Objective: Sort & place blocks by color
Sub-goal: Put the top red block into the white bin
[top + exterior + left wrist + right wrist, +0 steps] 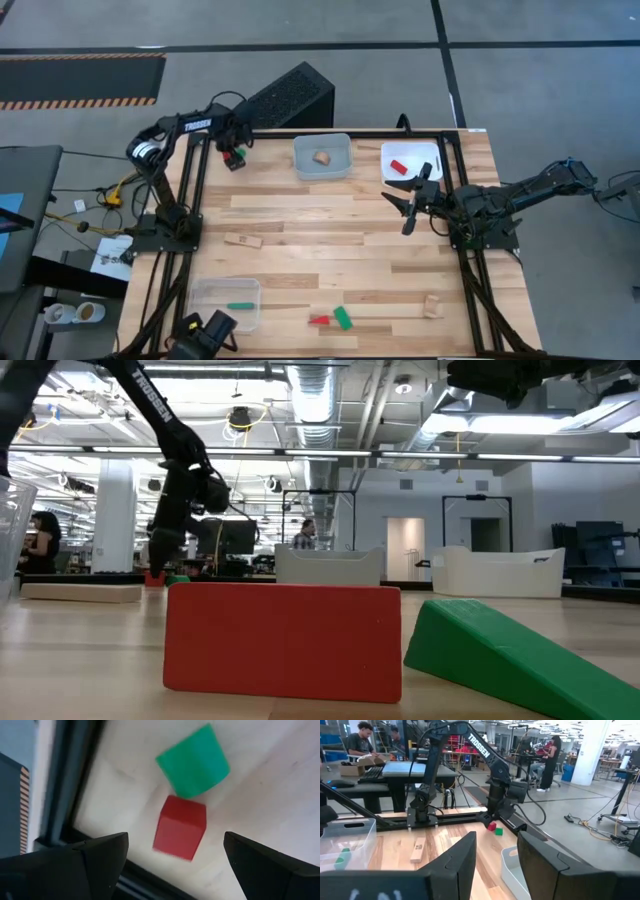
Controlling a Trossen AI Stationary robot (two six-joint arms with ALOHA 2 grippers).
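The bench [330,225] carries three bins: one with a wooden piece [322,157] at the far middle, one holding a red block [399,166] just beyond the right hand, and one holding a green bar [240,306] at the near left. Loose blocks are still scattered: a wooden bar [243,240] mid-bench, and a red piece [319,320], a green wedge [343,318] and another wooden piece [432,308] along the near edge, so the sorting looks roughly half done.

The left hand [232,150] hangs over the far left corner with its fingers spread wide and empty, straddling a red cube [180,826]; a green cube [193,760] lies just beyond it, the two nearly touching. The step in hand appears to be picking up that red cube.

The right hand [412,198] waits raised beside the red bin, fingers partly apart and holding nothing.

Next, the left hand likely needs to drop straight down and close on the red cube alone, without nudging the green cube ahead of its fingers.
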